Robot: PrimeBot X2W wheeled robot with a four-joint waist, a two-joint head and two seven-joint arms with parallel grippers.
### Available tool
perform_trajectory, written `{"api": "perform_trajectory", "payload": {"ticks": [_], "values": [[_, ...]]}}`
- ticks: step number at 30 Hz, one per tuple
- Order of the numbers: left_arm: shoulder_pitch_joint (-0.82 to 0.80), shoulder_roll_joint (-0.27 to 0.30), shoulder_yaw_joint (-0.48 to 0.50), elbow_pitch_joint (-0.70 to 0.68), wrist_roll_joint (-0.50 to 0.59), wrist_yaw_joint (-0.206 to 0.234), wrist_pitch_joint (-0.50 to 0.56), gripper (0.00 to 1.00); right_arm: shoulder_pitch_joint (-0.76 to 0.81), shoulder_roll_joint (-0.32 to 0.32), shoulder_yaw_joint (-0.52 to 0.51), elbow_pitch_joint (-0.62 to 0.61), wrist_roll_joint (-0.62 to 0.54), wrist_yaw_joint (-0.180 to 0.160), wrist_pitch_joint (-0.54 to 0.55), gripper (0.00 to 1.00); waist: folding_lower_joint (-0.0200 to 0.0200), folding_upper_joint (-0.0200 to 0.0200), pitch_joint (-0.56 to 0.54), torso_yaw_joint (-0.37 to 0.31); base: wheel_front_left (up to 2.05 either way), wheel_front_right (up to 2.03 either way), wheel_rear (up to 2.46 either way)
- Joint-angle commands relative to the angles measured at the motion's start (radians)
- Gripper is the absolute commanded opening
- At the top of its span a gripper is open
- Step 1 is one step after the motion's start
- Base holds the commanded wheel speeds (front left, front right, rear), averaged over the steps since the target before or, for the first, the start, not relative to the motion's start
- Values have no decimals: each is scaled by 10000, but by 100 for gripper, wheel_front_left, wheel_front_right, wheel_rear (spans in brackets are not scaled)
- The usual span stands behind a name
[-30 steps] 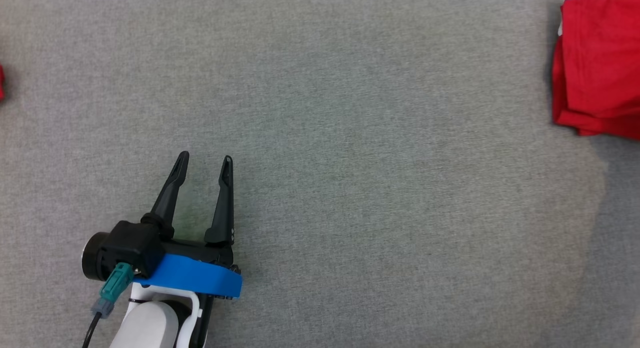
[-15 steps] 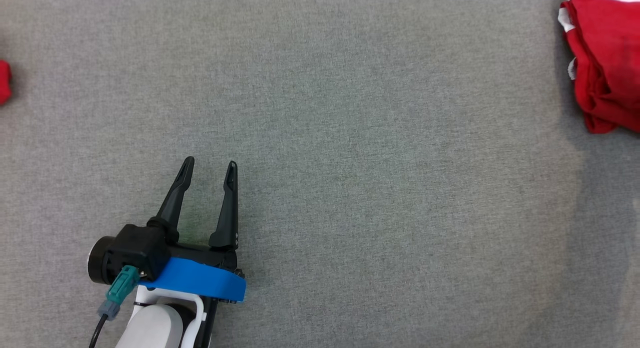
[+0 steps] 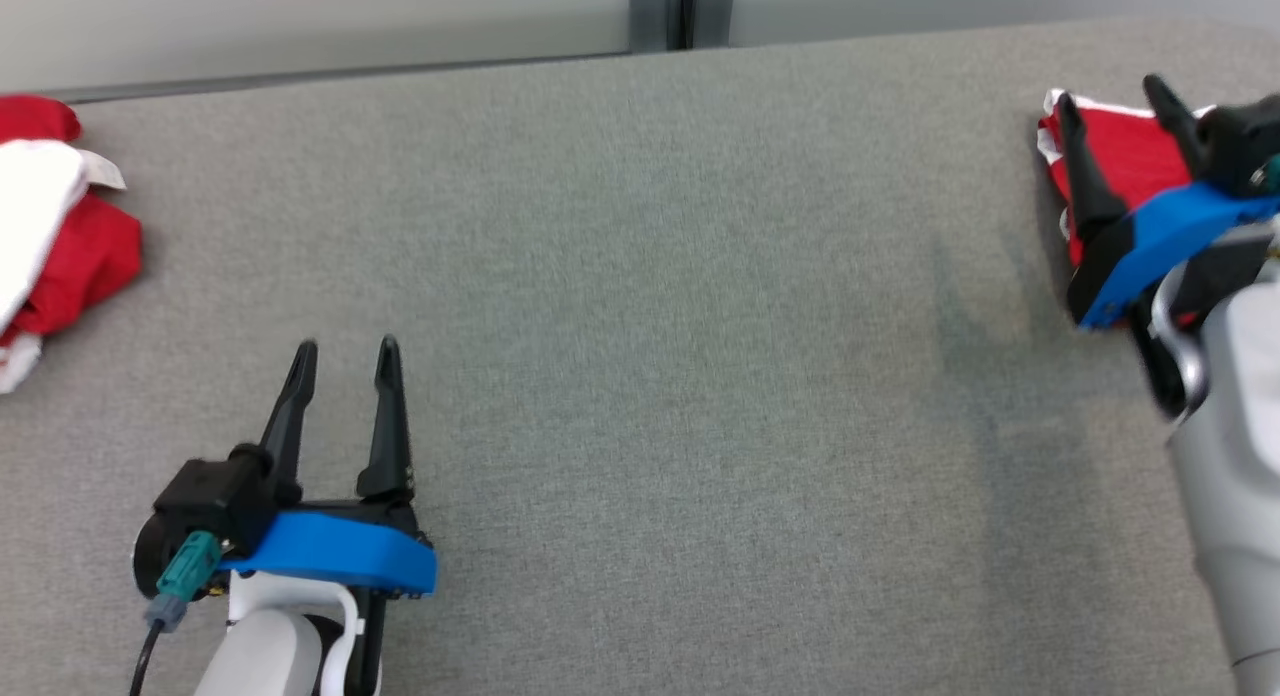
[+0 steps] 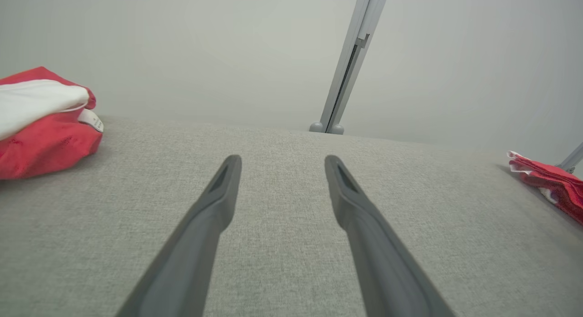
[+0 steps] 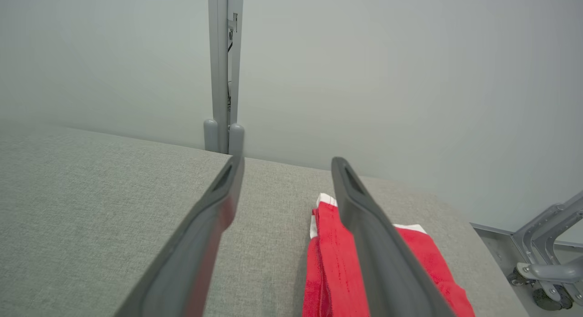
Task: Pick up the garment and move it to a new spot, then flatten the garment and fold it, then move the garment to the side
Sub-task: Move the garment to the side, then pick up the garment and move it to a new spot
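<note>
Garment [image 3: 1125, 151], red w/ white trim, lies folded at worktop [image 3: 700, 326] right edge under right tool [image 3: 1110, 91], jaws apart, holding nothing; left tool [image 3: 346, 346] likewise apart nr front; set-aside step judged done, nxt: lift right arm clear w/o snagging cloth.

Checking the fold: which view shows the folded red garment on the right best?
Right wrist view: the folded red garment lies close, layers visible, one finger across it. Head view: the right gripper covers part. Left wrist view: a distant sliver.
</note>
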Motion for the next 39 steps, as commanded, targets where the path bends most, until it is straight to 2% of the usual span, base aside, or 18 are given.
{"api": "perform_trajectory", "payload": {"ticks": [1, 9, 14, 25, 39], "values": [[161, 25, 122, 184, -94, 72, -95, 100, 438, 238, -45, -70, -152, 1, -264, 100, 1, -1, -346, -117, 0, 0, 0], [924, -105, 243, 1025, -253, 221, -398, 100, 2759, 1862, -626, -853, -974, 1, -1389, 100, 1, -1, -1297, 339, 0, 0, 0], [1374, -335, 218, 1391, -419, 238, -506, 100, 4270, 2292, -842, -1714, -1170, 1, -1660, 100, 1, -1, -1669, 736, 0, 0, 0], [1807, -490, 171, 1785, -599, 218, -631, 100, 6781, 2354, -496, -3158, 356, 1, -1853, 100, 1, -1, -2434, 1270, 0, 0, 0], [1851, -441, 40, 1758, -716, 299, -469, 100, 7357, 2357, -538, -3528, 651, 1, -1817, 100, 1, -1, -2567, 1220, 0, 0, 0]]}}
